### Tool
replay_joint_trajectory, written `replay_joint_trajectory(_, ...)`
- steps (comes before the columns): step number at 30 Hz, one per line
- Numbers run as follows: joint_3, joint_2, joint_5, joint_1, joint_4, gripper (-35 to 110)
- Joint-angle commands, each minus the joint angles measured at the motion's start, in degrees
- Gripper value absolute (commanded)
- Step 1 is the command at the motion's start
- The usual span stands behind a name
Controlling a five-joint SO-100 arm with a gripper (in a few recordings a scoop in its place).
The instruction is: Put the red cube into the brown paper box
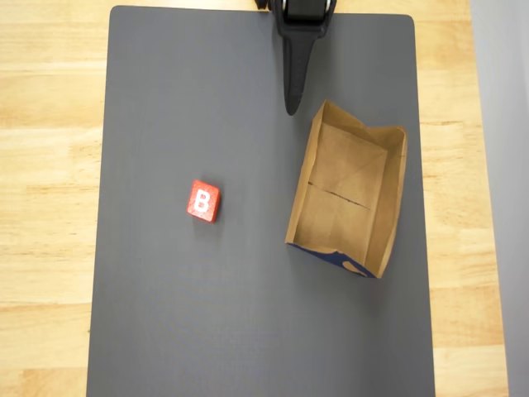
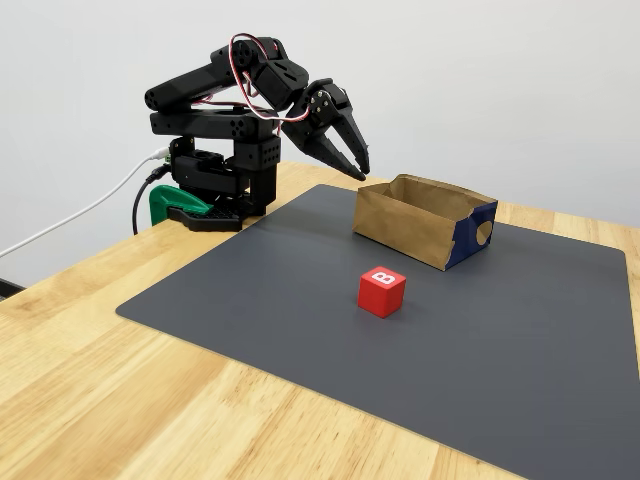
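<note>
The red cube [image 1: 203,201] [image 2: 382,290] rests on the dark grey mat with its white "B" face up, well apart from everything else. In the overhead view the brown paper box [image 1: 343,190] lies to the cube's right, open and with nothing in it, with its blue-printed end toward the bottom of the picture. In the fixed view the box [image 2: 410,225] stands behind the cube. My black gripper [image 1: 292,107] [image 2: 362,172] hangs shut and holds nothing, above the mat's far edge, just beside the box's far corner.
The grey mat [image 1: 207,314] [image 2: 300,300] covers most of a wooden table [image 1: 50,165] [image 2: 120,400]. The arm's base [image 2: 215,190] with a green clamp and cables stands at the table's back left corner in the fixed view. A pale wall rises behind.
</note>
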Motion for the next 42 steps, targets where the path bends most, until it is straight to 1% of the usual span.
replay_joint_trajectory(1,-0.09,-0.18,-1.23,1.32,0.26,0)
replay_joint_trajectory(20,-0.09,-0.18,-0.62,1.85,0.35,0)
replay_joint_trajectory(23,-0.26,-0.18,0.79,2.99,0.88,0)
replay_joint_trajectory(25,-0.26,-0.18,1.05,3.43,1.05,2)
replay_joint_trajectory(27,-0.7,-1.14,1.05,3.96,1.14,7)
replay_joint_trajectory(30,-2.2,-3.78,0.26,5.27,0.62,11)
replay_joint_trajectory(42,-22.85,-27.77,-3.78,13.97,0.7,13)
